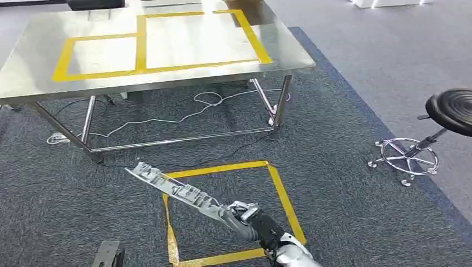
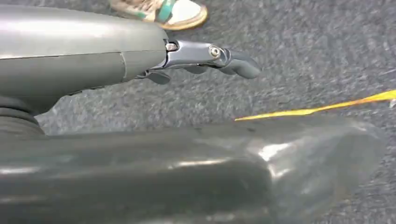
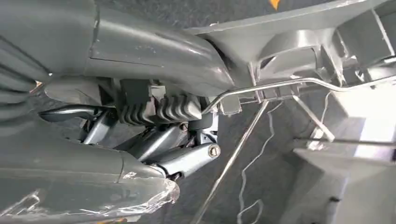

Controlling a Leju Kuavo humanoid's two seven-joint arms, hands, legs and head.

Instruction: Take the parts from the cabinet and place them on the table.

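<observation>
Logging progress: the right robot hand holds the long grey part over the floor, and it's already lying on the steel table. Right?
Not quite. The head view shows the long grey part held by the right robot hand above the carpet; the steel table ahead has nothing on it yet.

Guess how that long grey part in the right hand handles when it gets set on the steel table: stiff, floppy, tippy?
Probably stiff: the long grey part juts straight out from the right hand without sagging. Likely light for its length, since its ribbed underside looks like thin moulded plastic. Gripped at one end, it may swing or twist, and it could slide on the polished table.
</observation>
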